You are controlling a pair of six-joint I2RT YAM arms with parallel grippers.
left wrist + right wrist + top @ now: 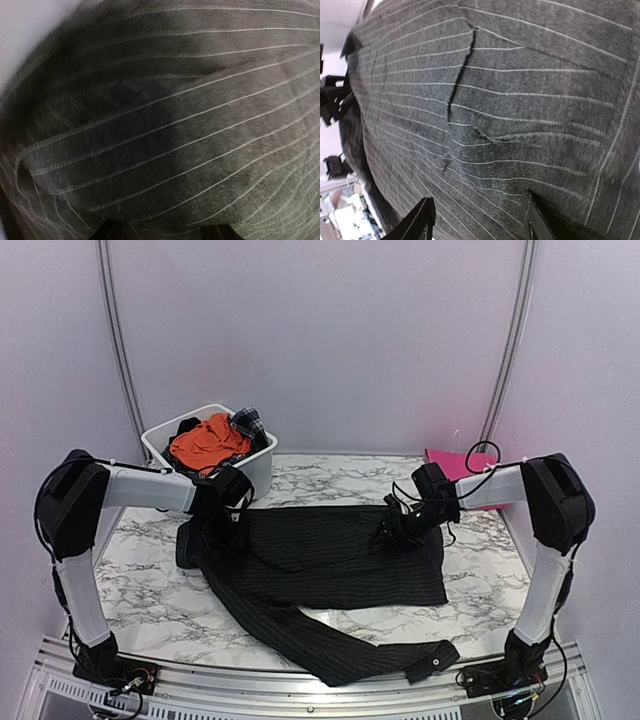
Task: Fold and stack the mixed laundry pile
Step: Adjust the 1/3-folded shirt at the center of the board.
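Observation:
The black pinstriped shirt lies spread across the middle of the marble table, one sleeve trailing to the front right. My left gripper is down on its bunched left end. In the left wrist view the striped cloth bulges close and fills the frame; only the fingertips show, set apart. My right gripper rests on the shirt's upper right part, open, its fingers astride flat cloth. An orange garment and a dark plaid piece sit in the tub. The magenta cloth lies back right.
The white plastic tub stands at the back left, just behind my left wrist. White walls close in the table on three sides. Bare marble shows at the front left and along the right edge.

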